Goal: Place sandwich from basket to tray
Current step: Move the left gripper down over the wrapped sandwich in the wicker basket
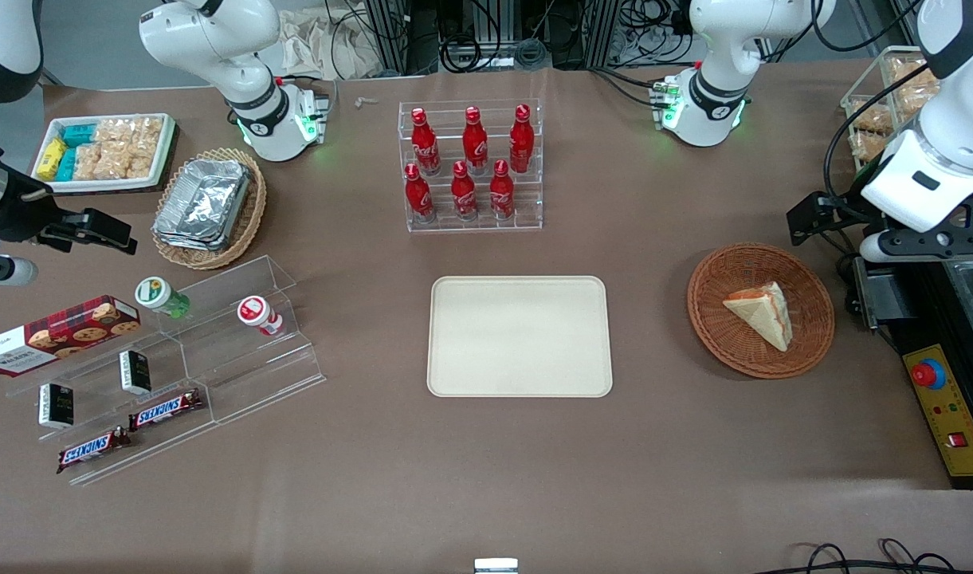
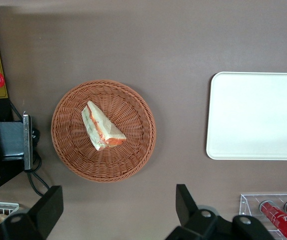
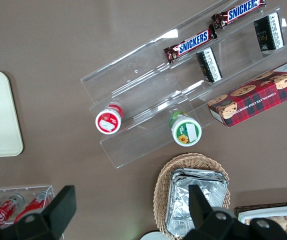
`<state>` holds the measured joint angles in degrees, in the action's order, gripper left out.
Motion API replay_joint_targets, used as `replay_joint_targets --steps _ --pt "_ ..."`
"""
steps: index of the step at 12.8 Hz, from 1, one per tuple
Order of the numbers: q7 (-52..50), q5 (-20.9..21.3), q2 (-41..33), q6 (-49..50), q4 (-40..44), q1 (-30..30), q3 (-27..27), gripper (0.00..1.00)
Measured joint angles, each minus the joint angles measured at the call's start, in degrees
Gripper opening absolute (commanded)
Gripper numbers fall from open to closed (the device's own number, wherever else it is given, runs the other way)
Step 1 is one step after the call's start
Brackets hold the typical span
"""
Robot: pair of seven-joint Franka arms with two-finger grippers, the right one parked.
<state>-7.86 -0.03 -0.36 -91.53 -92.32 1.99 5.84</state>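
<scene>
The cream tray (image 1: pixel 520 336) lies bare mid-table, the round basket (image 1: pixel 717 335) toward the working arm's end holds the sandwich (image 1: pixel 761 312), the gripper (image 2: pixel 118 210) hovers wide open beside the basket, and 2 bars (image 1: pixel 166 409) read "SNICKERS".

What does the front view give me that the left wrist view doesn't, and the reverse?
Front view only: the full bottle rack, the snack shelves and the foil trays toward the parked arm's end. Both views: the gripper, fingers open, hovering high, off to one side of the basket. Both show the sandwich lying in the basket, and the tray with nothing on its visible part.
</scene>
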Motion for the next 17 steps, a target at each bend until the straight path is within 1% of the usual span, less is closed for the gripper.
replay_joint_targets --steps 6,8,10,13,15,17 --pt "-0.94 0.0 0.02 -0.06 0.4 -0.01 -0.01 1.0" --pt "-4.31 0.0 0.08 0.24 0.24 0.0 -0.34 1.0" --pt "-7.5 -0.01 0.19 0.95 -0.23 -0.07 -2.02 1.0" --pt "-17.28 0.01 0.35 1.01 -1.78 -0.13 -3.32 1.0" --pt "-20.89 -0.01 0.04 0.8 -3.7 -0.14 -4.56 1.0" --pt "-23.41 -0.03 -2.05 -1.84 -8.18 -0.14 -5.78 1.0"
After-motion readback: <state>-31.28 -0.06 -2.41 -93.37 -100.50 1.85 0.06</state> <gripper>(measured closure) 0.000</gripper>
